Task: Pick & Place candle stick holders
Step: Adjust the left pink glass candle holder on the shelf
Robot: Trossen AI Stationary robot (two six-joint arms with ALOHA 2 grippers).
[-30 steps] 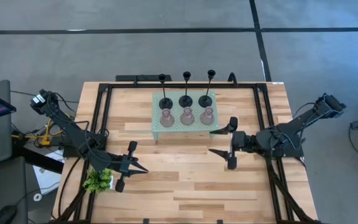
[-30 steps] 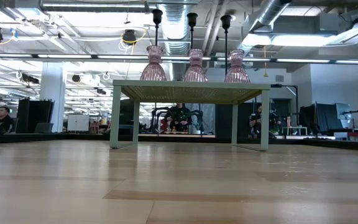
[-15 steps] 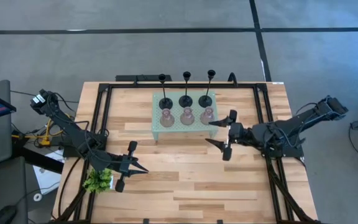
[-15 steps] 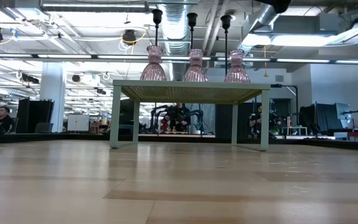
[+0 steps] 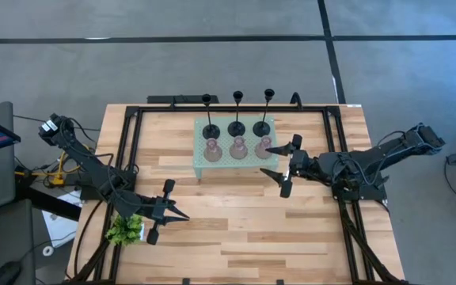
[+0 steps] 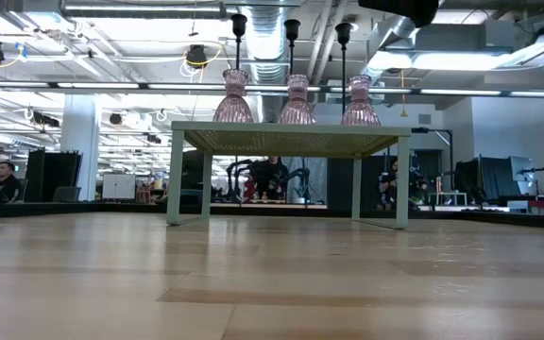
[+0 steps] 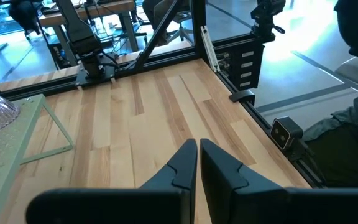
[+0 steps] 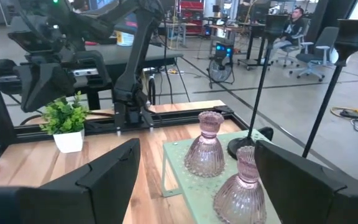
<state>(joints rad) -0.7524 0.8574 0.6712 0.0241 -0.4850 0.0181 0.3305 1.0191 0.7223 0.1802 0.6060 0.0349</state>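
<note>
Three black candle stick holders (image 5: 237,119) with thin stems stand in the far row on a pale green perforated stand (image 5: 200,162). Three pinkish translucent ones (image 5: 237,148) stand in its near row, each on its round base. My right gripper (image 5: 269,161) hovers open at the stand's right end, its fingers pointing level at the middle pink holder (image 8: 240,186), which lies ahead between them, untouched. A second pink holder (image 8: 205,152) and two black stems (image 8: 261,87) show beyond. My left gripper (image 5: 182,217) waits shut over the table's near left part.
A small green plant in a white pot (image 5: 125,229) sits at the table's near left corner, beside my left arm. A black frame (image 5: 133,119) runs round the table. Bare wood (image 5: 236,229) stretches from the stand toward the near edge.
My right gripper has swung toward the table's far edge and a little left, closing in on the stand's right end. It has stayed open and level.
</note>
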